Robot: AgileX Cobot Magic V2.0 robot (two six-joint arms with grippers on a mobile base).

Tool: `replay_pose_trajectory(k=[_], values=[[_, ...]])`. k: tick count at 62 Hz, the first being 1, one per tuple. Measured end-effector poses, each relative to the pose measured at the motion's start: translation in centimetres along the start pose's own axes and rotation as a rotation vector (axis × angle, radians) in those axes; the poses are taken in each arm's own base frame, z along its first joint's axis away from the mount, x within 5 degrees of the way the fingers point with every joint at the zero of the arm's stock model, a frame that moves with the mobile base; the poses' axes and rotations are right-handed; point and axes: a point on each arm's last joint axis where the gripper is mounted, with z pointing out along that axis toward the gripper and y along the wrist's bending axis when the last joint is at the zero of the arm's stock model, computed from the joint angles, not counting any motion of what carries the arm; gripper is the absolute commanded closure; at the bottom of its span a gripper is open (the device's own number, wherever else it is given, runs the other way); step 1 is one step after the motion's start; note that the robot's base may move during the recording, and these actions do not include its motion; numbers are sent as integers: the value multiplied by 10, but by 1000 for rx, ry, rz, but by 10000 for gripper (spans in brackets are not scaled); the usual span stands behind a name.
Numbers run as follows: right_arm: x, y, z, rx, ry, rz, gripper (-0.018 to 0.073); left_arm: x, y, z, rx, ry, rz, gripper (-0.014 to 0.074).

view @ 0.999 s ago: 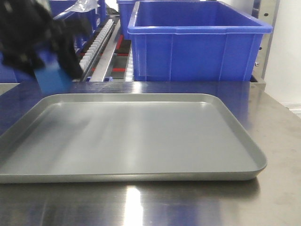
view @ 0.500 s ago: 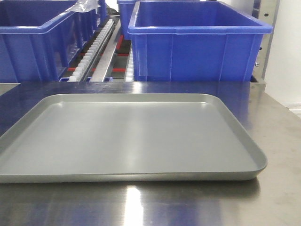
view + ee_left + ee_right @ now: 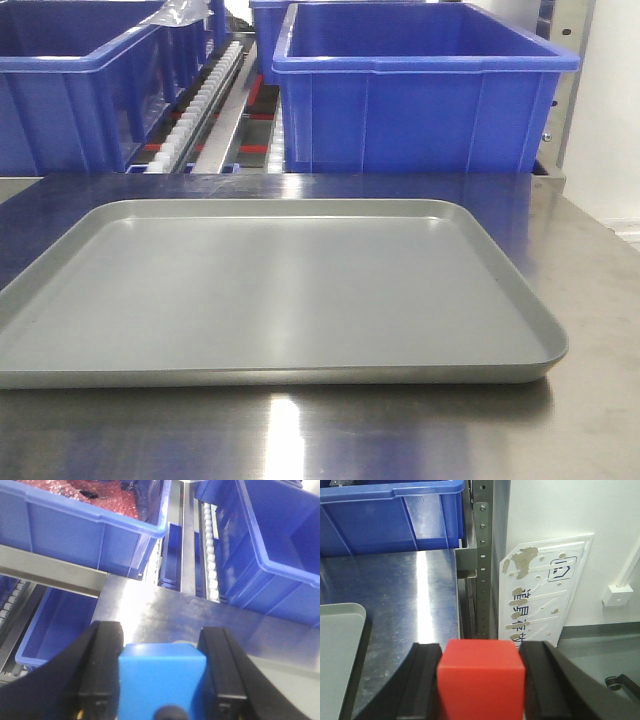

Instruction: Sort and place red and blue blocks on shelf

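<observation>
The left jaws squeeze the blue block [image 3: 161,680] at the bottom middle so it can't drop. The right jaws squeeze the red block [image 3: 481,680] likewise. The shelf [image 3: 187,535] up top is likely next.

Ahead and to the left of the left claw [image 3: 160,650] sits a blue bin [image 3: 75,525] filled with red material; ahead to its right, a second blue bin [image 3: 270,540]; left of the right claw [image 3: 480,655] lies a grey tray [image 3: 340,645] on the steel tabletop [image 3: 410,595]; ahead-right, a white sign [image 3: 545,585] with glue blotches.
</observation>
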Motion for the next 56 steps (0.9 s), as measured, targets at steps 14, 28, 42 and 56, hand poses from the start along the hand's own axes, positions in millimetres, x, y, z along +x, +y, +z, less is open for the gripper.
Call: replay_pose_trajectory(k=[14,28,42,56], values=[[0,0,0,0,0,0,501,5,2,-3,-2,-3,2,473],[0,0,0,0,0,0,501,5,2,-3,-1,-4,2,473],[0,0,0,0,0,0,501,5,2,-3,-1,-5,0,473],[0,0,0,0,0,0,501,5,2,-3,-2,-5,1,473]])
